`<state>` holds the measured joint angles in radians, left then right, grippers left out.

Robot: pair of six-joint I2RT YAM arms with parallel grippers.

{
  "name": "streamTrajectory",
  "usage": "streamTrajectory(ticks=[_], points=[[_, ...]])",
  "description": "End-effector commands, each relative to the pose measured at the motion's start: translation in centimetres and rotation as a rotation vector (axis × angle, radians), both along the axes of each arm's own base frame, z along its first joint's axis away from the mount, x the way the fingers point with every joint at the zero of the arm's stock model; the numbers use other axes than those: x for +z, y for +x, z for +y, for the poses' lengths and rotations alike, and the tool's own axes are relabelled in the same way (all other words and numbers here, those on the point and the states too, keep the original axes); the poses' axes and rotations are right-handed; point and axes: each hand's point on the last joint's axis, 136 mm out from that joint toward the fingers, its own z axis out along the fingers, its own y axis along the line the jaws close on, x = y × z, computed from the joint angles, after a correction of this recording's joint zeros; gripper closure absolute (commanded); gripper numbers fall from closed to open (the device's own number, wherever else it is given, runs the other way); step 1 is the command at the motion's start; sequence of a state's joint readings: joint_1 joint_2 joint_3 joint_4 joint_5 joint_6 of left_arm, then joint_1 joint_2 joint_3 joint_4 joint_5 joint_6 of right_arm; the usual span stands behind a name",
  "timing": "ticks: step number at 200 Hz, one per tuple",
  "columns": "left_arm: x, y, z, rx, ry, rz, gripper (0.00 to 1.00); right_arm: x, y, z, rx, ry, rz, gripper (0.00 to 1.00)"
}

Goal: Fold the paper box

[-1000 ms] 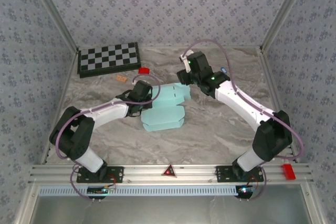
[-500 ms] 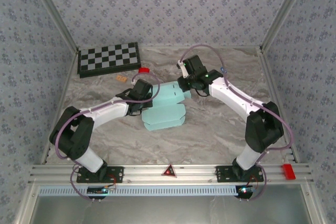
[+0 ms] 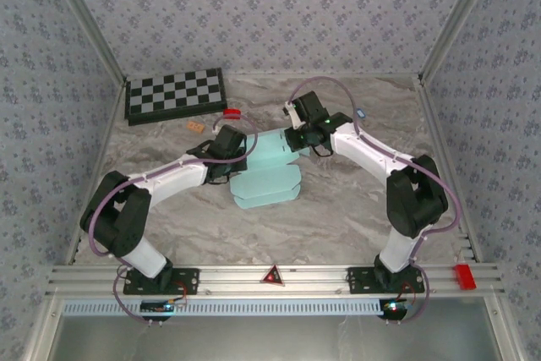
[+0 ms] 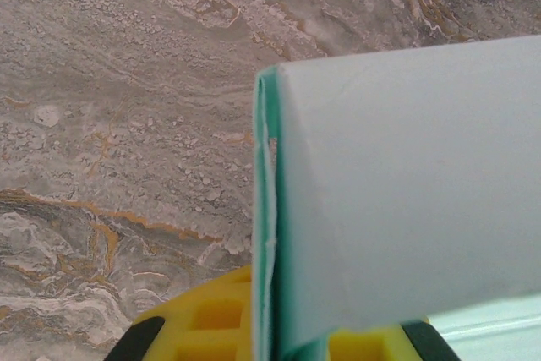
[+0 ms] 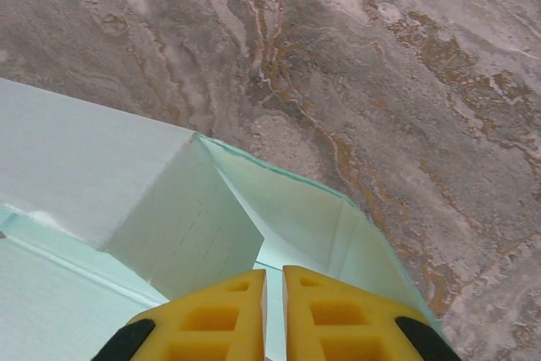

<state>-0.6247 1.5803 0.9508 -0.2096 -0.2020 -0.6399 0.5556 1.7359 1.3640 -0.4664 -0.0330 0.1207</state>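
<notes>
The pale blue paper box (image 3: 266, 182) lies partly folded on the marble table (image 3: 355, 209), mid-table. My left gripper (image 3: 230, 156) is at its left edge. In the left wrist view the yellow fingers (image 4: 203, 327) are shut on a folded panel of the paper box (image 4: 406, 192), which stands edge-on between them. My right gripper (image 3: 297, 137) is at the box's far right corner. Its yellow fingers (image 5: 338, 310) are closed to a thin slit over a raised flap of the paper box (image 5: 101, 166), with a sliver of pale card in the slit.
A black-and-white checkerboard (image 3: 175, 94) lies at the back left. A small red piece (image 3: 232, 113) and a tan piece (image 3: 196, 126) sit just beyond the box. Patterned walls enclose three sides. A metal rail (image 3: 270, 281) runs along the near edge.
My right arm has swung left and down onto the box's far right corner, and its jaws have gone from wide open to nearly together. The left arm keeps its hold and has not moved.
</notes>
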Motion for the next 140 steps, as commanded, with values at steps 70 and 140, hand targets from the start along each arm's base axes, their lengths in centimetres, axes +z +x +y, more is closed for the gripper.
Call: streamTrajectory(ticks=[70,140], points=[[0.7,0.7,-1.9,0.039,-0.118,0.02,1.0,1.3,0.7,1.9,-0.088,0.331,-0.012,0.92],[0.6,0.7,-2.5,0.02,-0.135,0.034,1.0,0.8,-0.4,3.7,-0.015,0.442,0.026,0.92]])
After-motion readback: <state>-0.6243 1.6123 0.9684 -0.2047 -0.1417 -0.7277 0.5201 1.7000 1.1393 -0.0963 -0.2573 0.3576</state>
